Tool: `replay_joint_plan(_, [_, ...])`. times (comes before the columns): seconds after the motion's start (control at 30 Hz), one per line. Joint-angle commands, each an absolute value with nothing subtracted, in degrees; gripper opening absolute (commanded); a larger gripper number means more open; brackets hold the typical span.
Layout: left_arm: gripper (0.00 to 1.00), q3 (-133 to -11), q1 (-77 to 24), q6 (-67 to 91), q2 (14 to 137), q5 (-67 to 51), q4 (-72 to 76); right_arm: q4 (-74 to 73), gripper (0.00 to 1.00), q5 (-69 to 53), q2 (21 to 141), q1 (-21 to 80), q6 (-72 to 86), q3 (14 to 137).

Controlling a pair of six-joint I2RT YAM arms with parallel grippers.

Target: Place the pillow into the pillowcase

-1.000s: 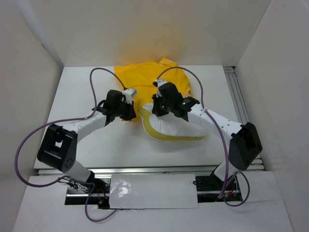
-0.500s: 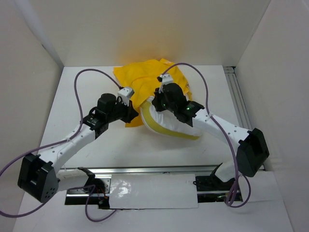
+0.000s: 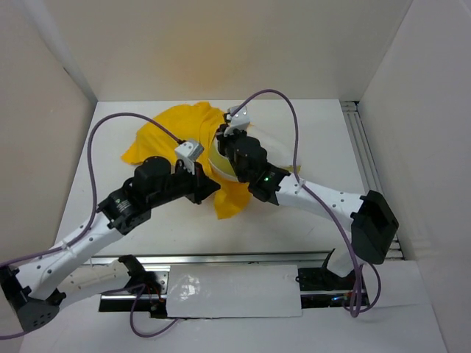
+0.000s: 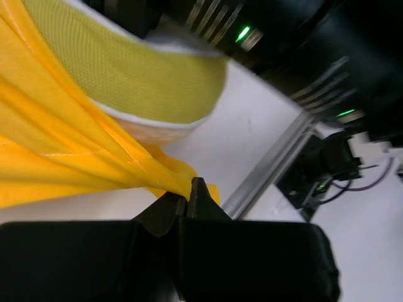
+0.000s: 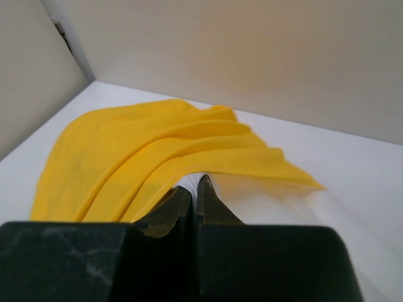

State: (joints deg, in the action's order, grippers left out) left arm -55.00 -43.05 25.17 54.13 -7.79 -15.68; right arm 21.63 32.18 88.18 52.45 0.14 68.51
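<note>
Top external view first: the white table [image 3: 316, 213] fills the floor of the booth, and both arms reach in toward its middle. The biggest thing on it is the pillowcase [image 3: 171, 134], bright yellow, bunched up and spread from the far left of centre down to a loose corner hanging toward the near side, between the two wrists.

Next in size, the pillow [image 4: 141, 72]. On the left wrist camera its yellowish mesh edge and white face poke out just above the stretched yellow cloth, so part of it sits under the case and part is bare.

Now the left gripper [image 4: 189, 190]: fingers pressed together, a fold of the pillowcase pinched right at the tips, cloth pulled taut away from them.

And the right gripper [image 5: 196, 187], fingers closed tight too, tips sitting where the yellow hem meets the white. Whether cloth or pillow is nipped there, I cannot tell.
</note>
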Motion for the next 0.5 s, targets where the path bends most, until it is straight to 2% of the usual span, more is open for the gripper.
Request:
replay_joint_plan(0.0, [0.00,-59.1,-47.9,32.2,48.3,-14.9,-16.3,44.1,0.00,43.3,89.8,53.9,-4.7,62.4])
replay_joint_plan(0.1, [0.00,-59.1,-48.4,34.2,46.5,-18.1,-16.3,51.8,0.00,51.6,93.9,56.9,-4.7,56.8])
replay_joint_plan(0.27, [0.00,-55.5,-48.4,39.6,47.8,-22.5,-14.5,50.0,0.00,59.9,103.6,60.3,-3.2,61.3])
replay_joint_plan(0.4, [0.00,-51.2,-49.0,42.3,48.5,-28.3,-9.9,41.7,0.00,56.4,105.9,60.9,2.2,64.2])
replay_joint_plan(0.47, [0.00,-51.2,-49.0,42.3,48.5,-26.9,-11.3,33.2,0.00,51.0,102.6,60.9,5.6,63.7])
